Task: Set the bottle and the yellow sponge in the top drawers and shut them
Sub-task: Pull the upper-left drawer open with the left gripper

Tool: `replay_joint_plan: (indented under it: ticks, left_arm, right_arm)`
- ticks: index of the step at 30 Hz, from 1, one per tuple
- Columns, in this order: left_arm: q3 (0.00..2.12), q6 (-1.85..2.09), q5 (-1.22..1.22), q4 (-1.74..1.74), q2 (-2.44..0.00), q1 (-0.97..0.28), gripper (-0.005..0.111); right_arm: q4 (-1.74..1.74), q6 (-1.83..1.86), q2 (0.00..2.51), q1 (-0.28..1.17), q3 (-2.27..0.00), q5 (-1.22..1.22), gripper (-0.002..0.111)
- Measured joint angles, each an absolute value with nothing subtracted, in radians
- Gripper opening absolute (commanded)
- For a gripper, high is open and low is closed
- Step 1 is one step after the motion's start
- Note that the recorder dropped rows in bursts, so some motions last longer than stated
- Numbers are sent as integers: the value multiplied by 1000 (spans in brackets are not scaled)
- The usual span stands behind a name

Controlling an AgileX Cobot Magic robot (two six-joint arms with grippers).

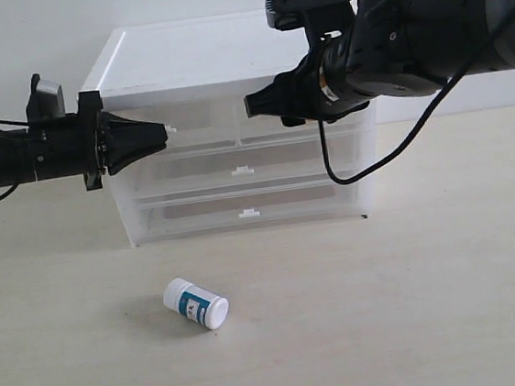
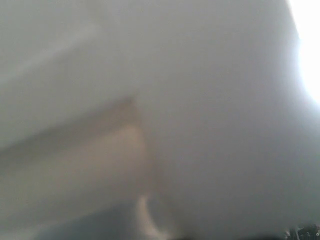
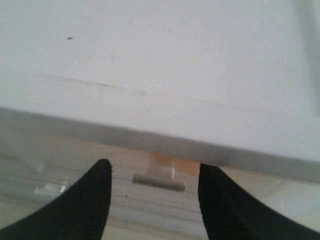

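The bottle (image 1: 195, 303) lies on its side on the table, in front of the drawer unit and away from both grippers. Both top drawers (image 1: 201, 116) look pushed in. My left gripper (image 1: 163, 132) tapers to a shut point against the left top drawer's white tab handle (image 1: 171, 128); its wrist view is only a blur. My right gripper (image 3: 155, 167) is open, with its fingers either side of the right top drawer's handle (image 3: 159, 178). An orange-yellow patch, seemingly the yellow sponge (image 3: 172, 162), shows through the drawer front behind that handle.
The white-topped drawer unit (image 1: 224, 49) stands at the back against the wall, with two full-width drawers (image 1: 242, 170) shut below. A black cable (image 1: 348, 176) hangs from the right arm in front of the unit's right side.
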State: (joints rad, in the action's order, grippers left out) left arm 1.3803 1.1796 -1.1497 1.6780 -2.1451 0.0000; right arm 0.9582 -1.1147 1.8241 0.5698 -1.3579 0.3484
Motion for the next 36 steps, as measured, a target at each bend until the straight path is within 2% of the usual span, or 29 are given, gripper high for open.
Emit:
replay_joint_plan:
  ticks: [20,36]
  left_arm:
    - [1354,1191,-1165,1709,-2145,1,4]
    - [1175,1220,-1134,1722,-2016,10,4]
  right_arm:
    - [958,-1119,1824,570,-1354,325,49]
    - [973,-1139,1824,570,-1354,313,49]
